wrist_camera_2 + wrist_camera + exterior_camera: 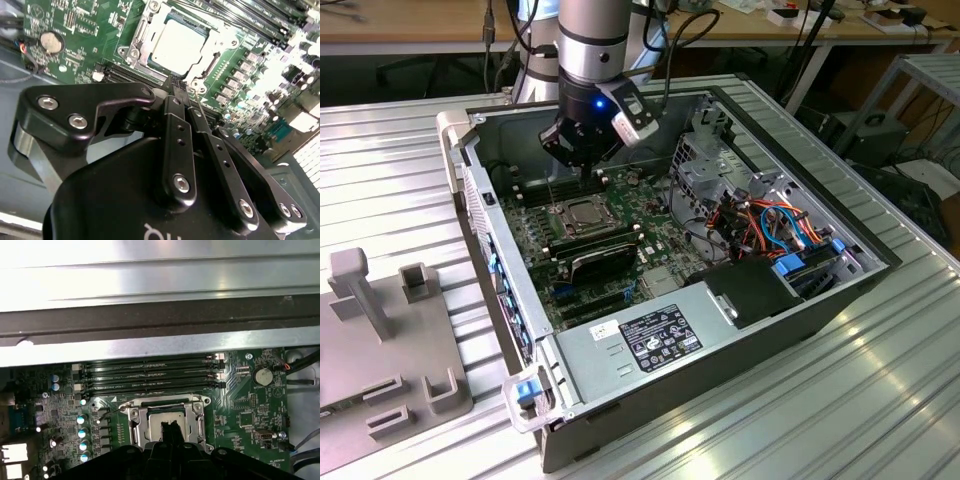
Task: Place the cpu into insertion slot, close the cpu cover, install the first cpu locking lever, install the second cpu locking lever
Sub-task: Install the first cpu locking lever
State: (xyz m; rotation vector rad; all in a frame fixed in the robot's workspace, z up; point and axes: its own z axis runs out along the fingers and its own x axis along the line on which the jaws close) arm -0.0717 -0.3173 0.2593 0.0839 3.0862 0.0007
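Behind the ribbed metal bench stands a wooden desk. Within the open computer case, the cpu lies in the insertion slot, with the cpu cover down over it. The claw, fingers pressed together, hangs just above. A slip would likely bend the thin locking lever or scratch the motherboard.

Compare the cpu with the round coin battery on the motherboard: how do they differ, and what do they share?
The cpu is square; the coin battery is round. The cpu is larger than the coin battery. The cpu cover frames the cpu, while the coin battery sits on the bare motherboard. Both lie flat and look silvery.
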